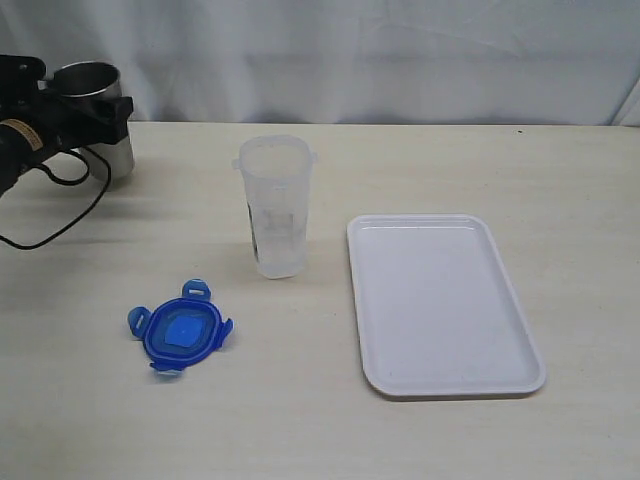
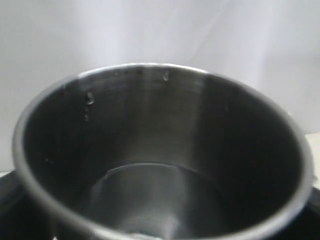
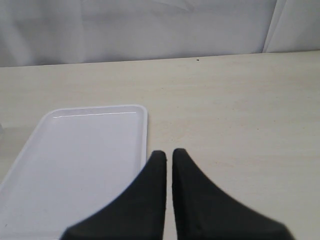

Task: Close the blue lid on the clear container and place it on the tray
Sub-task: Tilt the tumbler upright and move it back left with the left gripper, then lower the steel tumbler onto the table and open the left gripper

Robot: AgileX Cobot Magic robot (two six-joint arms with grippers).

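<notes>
Blue lid (image 1: 180, 330) is lying flat at the front of the table (image 1: 300, 430), left of centre, its four snap flaps sticking out. Any marking on its paler middle is too small to make out.

The left arm is running off the left edge of the exterior view, so only its front end is showing, with a black cable (image 1: 60, 215) looping below it. The left wrist view is giving mostly the inside of the steel cup (image 2: 160, 150), water drops clinging to its wall and dark blur filling the lower corners. The right arm is not showing in the exterior view at all.

The left gripper (image 1: 100, 110) is standing wide at the back left corner, its jaws clasping the steel cup (image 1: 118, 160) around the upper wall. The right gripper (image 3: 169, 152) is pressing its black fingers (image 3: 150, 190) almost together, pinching nothing, and hovering by the edge of the tray (image 3: 75, 165).

The clear container (image 1: 275, 205) is standing upright and uncovered near the middle of the table, dark print showing through its side but unreadable. It is sitting behind the lid and well apart from it. The tray (image 1: 440, 300) is lying just to its right, white, bare, not touching it.
</notes>
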